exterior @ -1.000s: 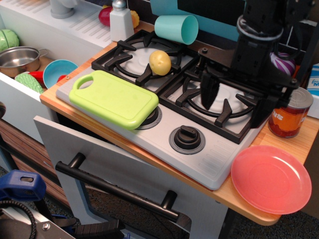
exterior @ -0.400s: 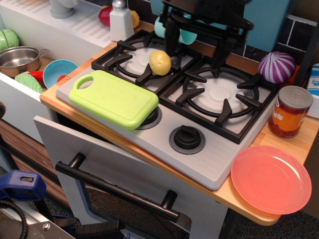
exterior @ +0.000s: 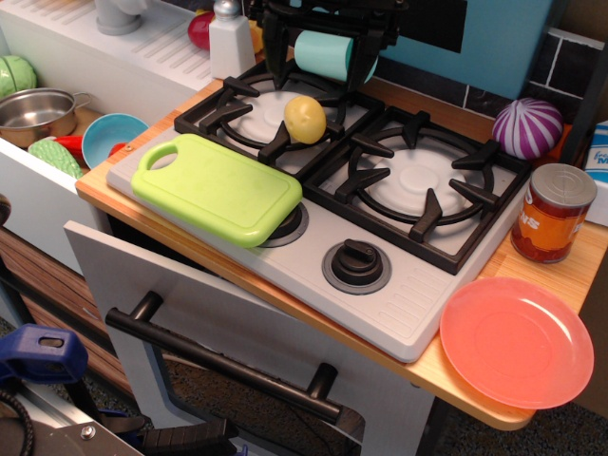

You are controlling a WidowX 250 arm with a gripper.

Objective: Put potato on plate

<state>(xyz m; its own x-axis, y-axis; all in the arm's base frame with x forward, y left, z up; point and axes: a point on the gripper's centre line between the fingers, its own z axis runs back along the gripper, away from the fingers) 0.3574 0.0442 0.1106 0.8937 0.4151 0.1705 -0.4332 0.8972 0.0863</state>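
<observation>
The pale-yellow potato rests on the grate of the back-left burner. The salmon-pink plate lies empty on the wooden counter at the front right corner, far from the potato. My black gripper hangs at the top of the view, behind and above the potato, with its two fingers wide apart and nothing between them. It stands in front of the teal cup and partly hides it. The gripper is not touching the potato.
A lime-green cutting board lies left of the stove front. A purple striped onion and a soup can stand at the right. A white shaker is at the back left. A blue bowl and a metal pot sit in the sink.
The gripper has moved left and toward the back, from over the right burner to behind the left burner above the potato. Potato and plate have not moved.
</observation>
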